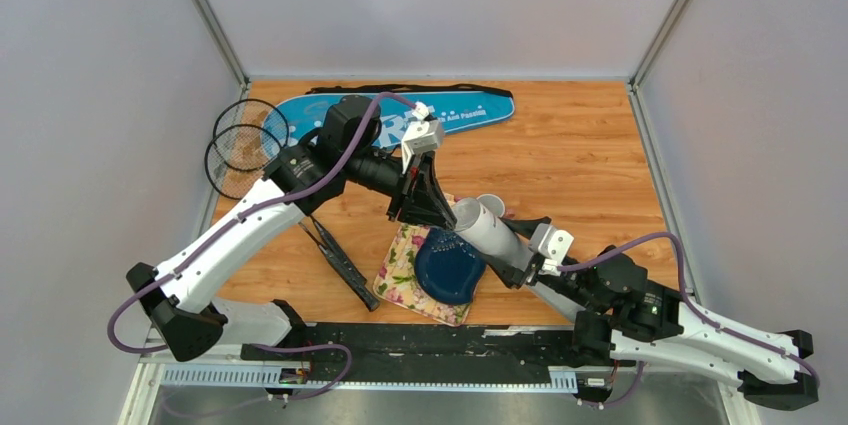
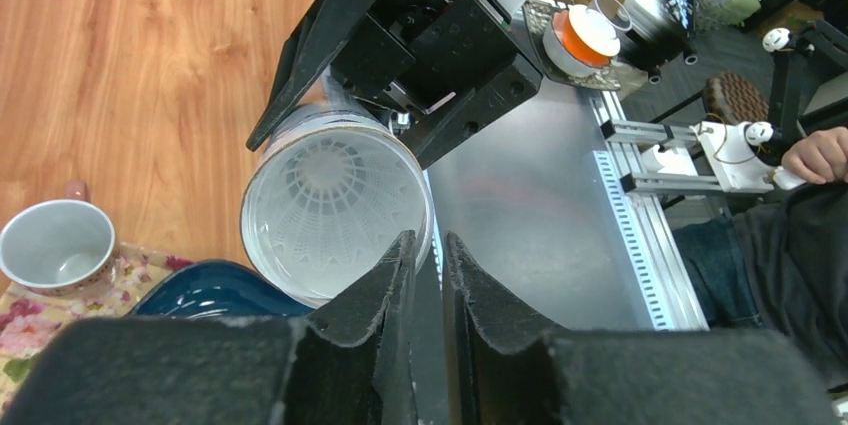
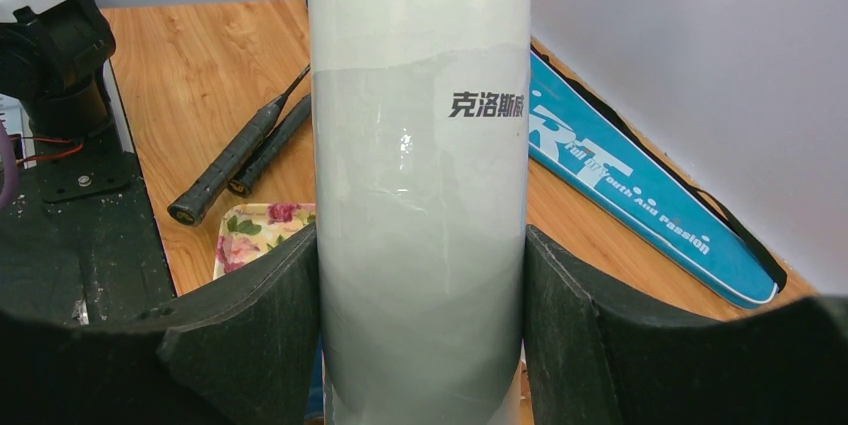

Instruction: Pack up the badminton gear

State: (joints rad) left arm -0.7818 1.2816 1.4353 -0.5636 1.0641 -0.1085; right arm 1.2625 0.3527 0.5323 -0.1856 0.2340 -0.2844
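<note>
My right gripper [image 1: 520, 263] [image 3: 420, 245] is shut on the long white tube [image 1: 492, 235] [image 3: 418, 175] and holds it tilted above the dark blue plate, open end toward the left arm. My left gripper [image 1: 438, 211] [image 2: 430, 245] is at the rim of the tube's mouth [image 2: 335, 207], its jaws almost together with nothing between them. A white feather shuttlecock [image 2: 330, 180] sits deep inside the tube. Two black rackets [image 1: 262, 160] lie at the left, handles [image 3: 235, 155] near the cloth. The blue "SPORT" bag [image 1: 420, 117] [image 3: 640, 185] lies at the back.
A dark blue plate [image 1: 448, 270] [image 2: 205, 295] rests on a floral cloth [image 1: 402, 263] [image 3: 255, 230] under the tube. A small white cup [image 1: 491, 204] [image 2: 55, 245] stands beside it. Grey walls close in on the left, back and right.
</note>
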